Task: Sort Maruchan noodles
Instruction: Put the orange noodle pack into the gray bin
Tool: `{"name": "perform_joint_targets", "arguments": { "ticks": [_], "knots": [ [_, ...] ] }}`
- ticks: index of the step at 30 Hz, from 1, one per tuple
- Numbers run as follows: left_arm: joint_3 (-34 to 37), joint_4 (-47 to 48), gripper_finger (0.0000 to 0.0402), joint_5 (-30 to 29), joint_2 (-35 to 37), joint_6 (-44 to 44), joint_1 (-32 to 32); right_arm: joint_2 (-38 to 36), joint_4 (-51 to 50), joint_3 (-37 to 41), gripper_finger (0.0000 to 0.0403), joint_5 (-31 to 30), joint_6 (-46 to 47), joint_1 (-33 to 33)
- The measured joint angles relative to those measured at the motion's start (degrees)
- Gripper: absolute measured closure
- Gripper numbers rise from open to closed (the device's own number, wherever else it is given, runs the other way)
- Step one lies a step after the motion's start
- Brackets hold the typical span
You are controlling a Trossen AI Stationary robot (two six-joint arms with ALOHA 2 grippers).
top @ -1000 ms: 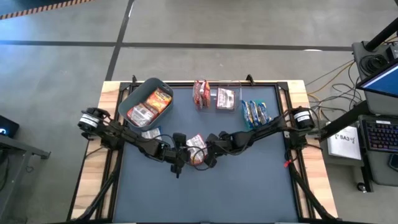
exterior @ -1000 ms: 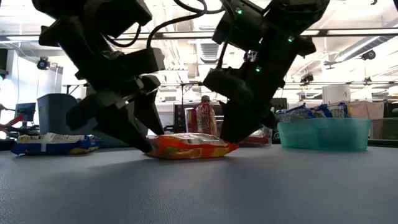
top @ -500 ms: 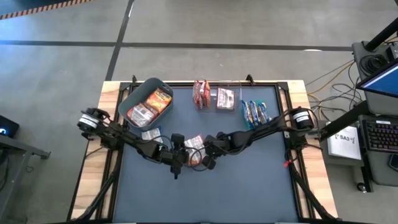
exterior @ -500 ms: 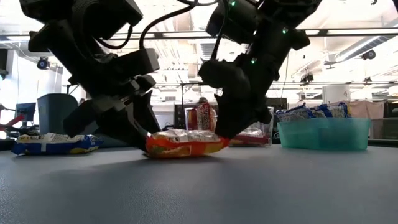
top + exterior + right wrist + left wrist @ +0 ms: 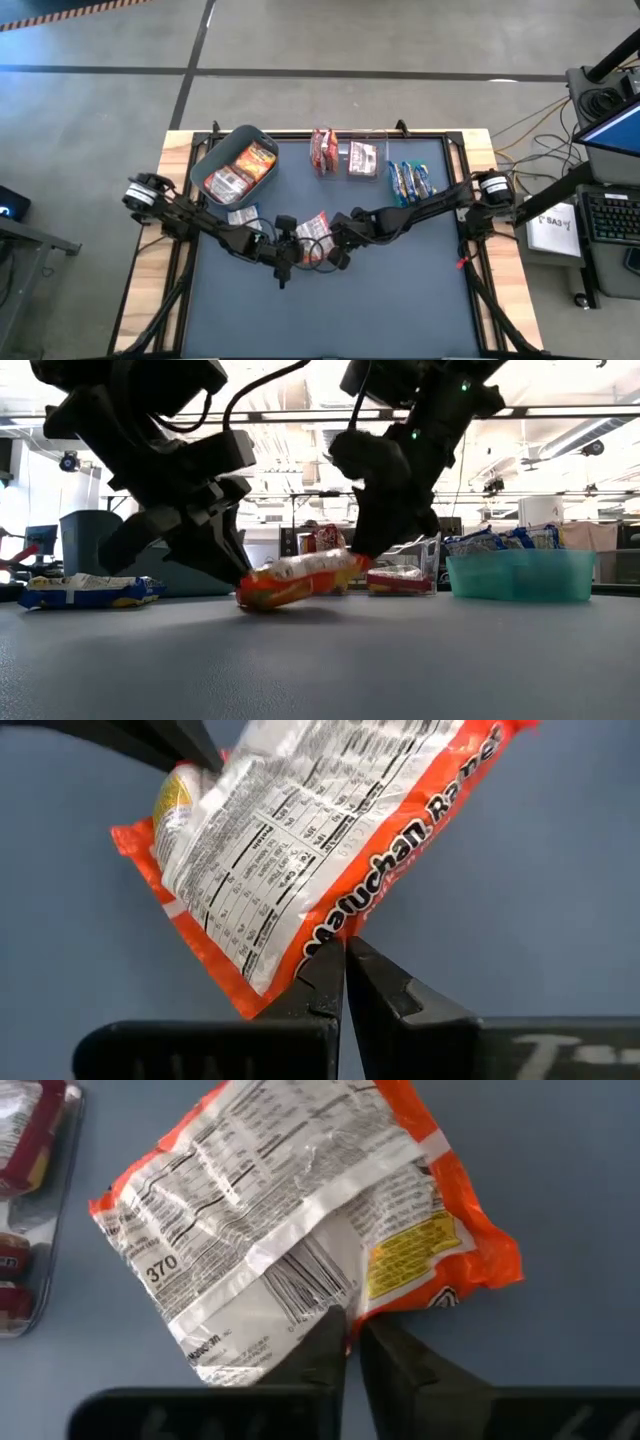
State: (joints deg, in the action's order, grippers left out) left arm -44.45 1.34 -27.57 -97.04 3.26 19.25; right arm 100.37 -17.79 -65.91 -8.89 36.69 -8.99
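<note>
Pinching opposite edges of one orange packet (image 5: 300,580), your left pincer (image 5: 348,1342) and right pincer (image 5: 340,965) were both clamped on it near the middle of the counter (image 5: 400,300), its right-hand end tilted up off the surface.

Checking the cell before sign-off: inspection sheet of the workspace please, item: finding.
Surface: dark mat on a wood-edged table.
Job's things: orange noodle packet mid-table, one end lifted, label side up; more packets in the grey bin, the clear bin and the green bin; a blue-and-white packet lies loose on the mat.
Clutter: nothing seen.
Grippers: left tool shut on the packet's edge; right tool shut on its opposite edge.
Cables: loose leads on the floor beside the table's right side.
Surroundings: concrete floor, a desk with a keyboard on the right; open workshop behind.
</note>
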Motion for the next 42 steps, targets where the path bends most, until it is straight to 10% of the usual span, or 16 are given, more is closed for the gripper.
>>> {"name": "perform_joint_targets", "arguments": {
  "ticks": [19, 26, 42],
  "knots": [
    [0.37, -1.08, 0.0401, -0.43, 17.02, -10.12, -2.74, -16.36, -5.9, 1.52, 0.0394, -7.27, -4.39, -1.39],
    [0.33, 4.23, 0.0401, 8.24, 23.44, -4.46, -2.0, -19.44, -5.04, 6.44, 0.0394, -7.7, -2.7, -4.08],
    [-0.88, 2.73, 0.04, 18.17, 8.54, -9.83, 1.68, -5.94, 20.03, 16.46, 0.0394, -6.07, -5.01, -6.73]
  ]
}}
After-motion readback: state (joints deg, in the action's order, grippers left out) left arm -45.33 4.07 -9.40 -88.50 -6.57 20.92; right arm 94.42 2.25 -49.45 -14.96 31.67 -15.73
